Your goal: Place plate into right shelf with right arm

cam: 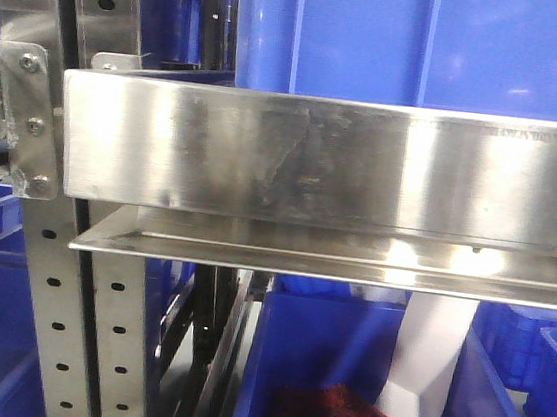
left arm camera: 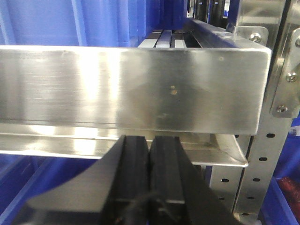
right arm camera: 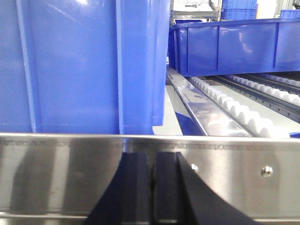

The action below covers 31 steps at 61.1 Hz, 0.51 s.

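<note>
At the shelf (right arm camera: 150, 178) front, with no plate showing in any view, the right gripper (right arm camera: 153, 187) is sitting pressed closed and empty against the rail beside a blue bin (right arm camera: 70, 65), as is the left gripper (left arm camera: 149, 173), so finding the plate probably comes first.

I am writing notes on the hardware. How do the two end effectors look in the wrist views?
Both look alike: the left end effector and the right end effector each have two matte black, flat, angular fingers with squared tips. A thin dark cable shows near the base of the left one. No markings are visible.
</note>
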Available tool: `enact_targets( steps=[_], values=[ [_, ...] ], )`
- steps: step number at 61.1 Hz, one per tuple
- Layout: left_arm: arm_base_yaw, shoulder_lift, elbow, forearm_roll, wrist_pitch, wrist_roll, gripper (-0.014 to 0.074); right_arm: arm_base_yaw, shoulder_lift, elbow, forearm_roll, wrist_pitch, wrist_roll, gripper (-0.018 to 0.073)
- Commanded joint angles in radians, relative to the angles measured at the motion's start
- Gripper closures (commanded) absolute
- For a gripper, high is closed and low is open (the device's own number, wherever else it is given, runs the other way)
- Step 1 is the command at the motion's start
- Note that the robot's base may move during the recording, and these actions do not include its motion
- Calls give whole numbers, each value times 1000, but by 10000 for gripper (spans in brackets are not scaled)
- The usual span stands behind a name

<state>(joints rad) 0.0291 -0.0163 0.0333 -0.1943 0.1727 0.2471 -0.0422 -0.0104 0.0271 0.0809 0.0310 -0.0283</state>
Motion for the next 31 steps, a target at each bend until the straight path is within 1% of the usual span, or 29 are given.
enact_targets(
  steps=[1, 31],
  values=[
    [2, -12, 8, -8, -84, -3, 643, -7, -14, -5, -8, -77, 5, 531],
    [2, -12, 8, -8, -84, -3, 643, -7, -14, -5, -8, -61, 5, 531]
  ],
)
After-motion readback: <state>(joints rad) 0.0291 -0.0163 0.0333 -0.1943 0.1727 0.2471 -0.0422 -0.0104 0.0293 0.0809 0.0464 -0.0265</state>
